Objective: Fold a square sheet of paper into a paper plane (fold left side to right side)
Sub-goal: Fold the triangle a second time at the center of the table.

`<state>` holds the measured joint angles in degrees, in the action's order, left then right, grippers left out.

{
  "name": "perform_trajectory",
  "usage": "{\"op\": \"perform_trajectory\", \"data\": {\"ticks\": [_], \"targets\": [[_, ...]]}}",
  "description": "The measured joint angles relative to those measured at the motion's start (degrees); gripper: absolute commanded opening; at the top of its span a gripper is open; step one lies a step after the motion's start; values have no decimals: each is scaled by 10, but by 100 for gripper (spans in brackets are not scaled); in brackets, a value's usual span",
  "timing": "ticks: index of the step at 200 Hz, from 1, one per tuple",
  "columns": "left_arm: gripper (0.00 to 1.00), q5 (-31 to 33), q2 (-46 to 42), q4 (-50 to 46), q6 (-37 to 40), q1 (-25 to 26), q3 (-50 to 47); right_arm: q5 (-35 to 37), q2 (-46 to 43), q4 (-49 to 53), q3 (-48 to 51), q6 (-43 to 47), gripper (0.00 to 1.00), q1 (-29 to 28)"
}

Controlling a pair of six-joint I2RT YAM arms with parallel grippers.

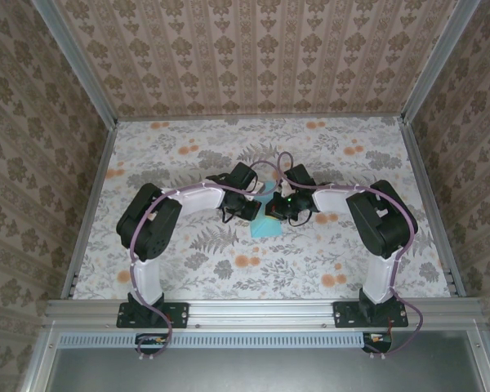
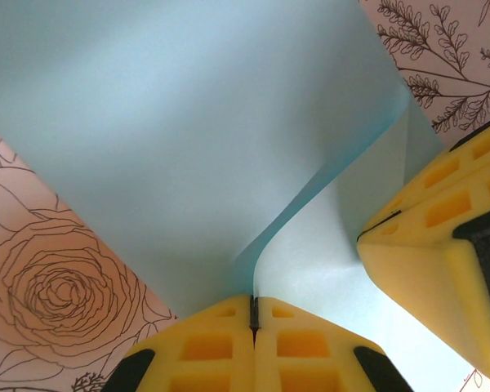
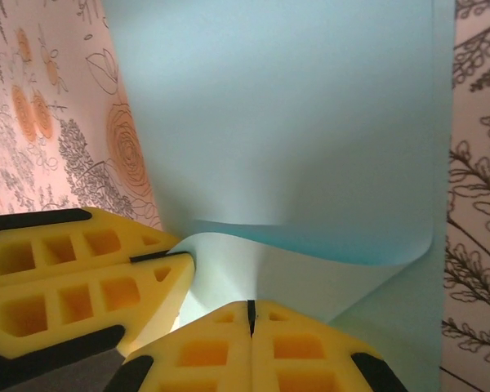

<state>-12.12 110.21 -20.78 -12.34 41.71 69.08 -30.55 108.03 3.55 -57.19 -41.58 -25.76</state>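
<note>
Light-blue square sheet of thin paper [image 2: 188, 122]: one, by my count.
My white-and-black jointed arms: two, the left arm [image 1: 149, 224] and the right arm [image 1: 384, 220].
My yellow two-finger grippers: two, the left gripper [image 2: 253, 310] and the right gripper [image 3: 251, 314].
Floral-patterned flat table [image 1: 229, 269]: one.

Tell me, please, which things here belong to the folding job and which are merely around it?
Job: square sheet of paper; left gripper and right gripper, both shut on it.
Merely around: floral table cover; patterned walls.
</note>
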Motion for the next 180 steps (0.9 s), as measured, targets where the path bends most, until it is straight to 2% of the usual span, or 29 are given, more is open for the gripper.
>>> {"op": "perform_trajectory", "data": {"ticks": [64,131,157,180], "targets": [[5,3,0,0,0,2,0,8,7,30,-11,12,3,0],[27,3,-22,-34,0,-1,24,13,7,34,-12,12,3,0],[27,-7,-65,-43,-3,-11,23,13,7,34,-12,12,3,0],[26,-47,-108,-37,-21,-20,7,13,7,34,-12,12,3,0]]}}
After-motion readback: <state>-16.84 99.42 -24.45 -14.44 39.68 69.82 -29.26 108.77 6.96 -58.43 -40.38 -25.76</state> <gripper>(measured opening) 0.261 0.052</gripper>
